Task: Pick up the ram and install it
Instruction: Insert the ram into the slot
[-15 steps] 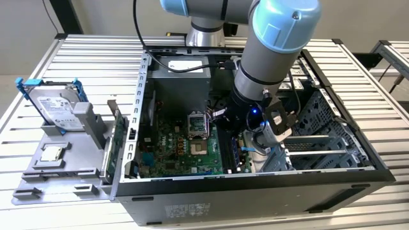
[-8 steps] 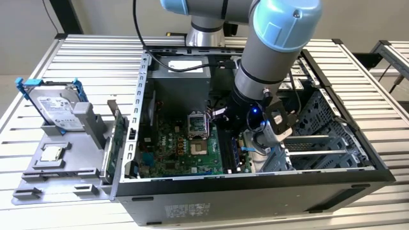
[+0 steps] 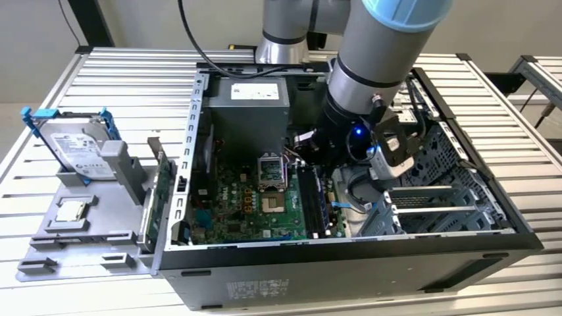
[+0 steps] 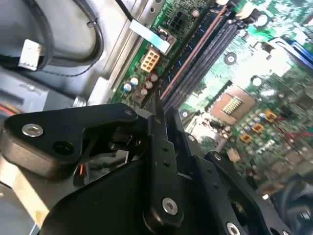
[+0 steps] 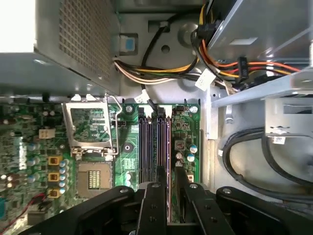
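Ram (image 5: 168, 196) stands on edge between the claw's (image 5: 168, 183) fingers (image 5: 152, 205), not gripped, its lower edge down in the motherboard's (image 5: 183, 129) memory slots (image 5: 146, 147) just beneath the claw.

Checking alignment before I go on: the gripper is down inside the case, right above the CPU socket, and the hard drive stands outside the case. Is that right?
Not quite. The gripper is inside the case, but it sits over the memory slots, beside the CPU socket, not above it; the first wrist view shows this. The hard drive does stand outside the case.
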You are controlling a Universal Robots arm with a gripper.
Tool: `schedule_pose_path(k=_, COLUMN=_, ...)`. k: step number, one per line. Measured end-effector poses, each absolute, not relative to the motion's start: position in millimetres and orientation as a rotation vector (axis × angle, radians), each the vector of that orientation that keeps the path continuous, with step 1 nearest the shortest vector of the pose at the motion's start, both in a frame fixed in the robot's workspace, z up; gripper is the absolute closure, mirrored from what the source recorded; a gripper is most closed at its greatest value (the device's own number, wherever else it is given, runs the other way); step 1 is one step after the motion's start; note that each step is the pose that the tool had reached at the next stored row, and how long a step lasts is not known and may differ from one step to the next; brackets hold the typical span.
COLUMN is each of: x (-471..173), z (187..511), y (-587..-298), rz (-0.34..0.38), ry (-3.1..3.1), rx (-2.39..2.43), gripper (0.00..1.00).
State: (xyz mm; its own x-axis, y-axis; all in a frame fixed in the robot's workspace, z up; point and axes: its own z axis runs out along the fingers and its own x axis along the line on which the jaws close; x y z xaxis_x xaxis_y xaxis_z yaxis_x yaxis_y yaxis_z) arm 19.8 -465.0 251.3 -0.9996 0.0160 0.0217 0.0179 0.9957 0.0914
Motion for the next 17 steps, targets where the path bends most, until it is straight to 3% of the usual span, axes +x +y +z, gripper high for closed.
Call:
schedule_pose_path(k=4, x=19.4, z=252.1, y=-464.8, rz=-0.143, ry=-3.118, rx=-0.026, gripper=0.00)
schedule_pose_path(k=5, x=19.3, z=252.1, y=-464.8, rz=-0.143, ry=-3.118, rx=-0.026, gripper=1.00)
schedule_pose_path(k=17, x=19.3, z=252.2, y=-464.8, rz=-0.143, ry=-3.120, rx=-0.026, gripper=1.00)
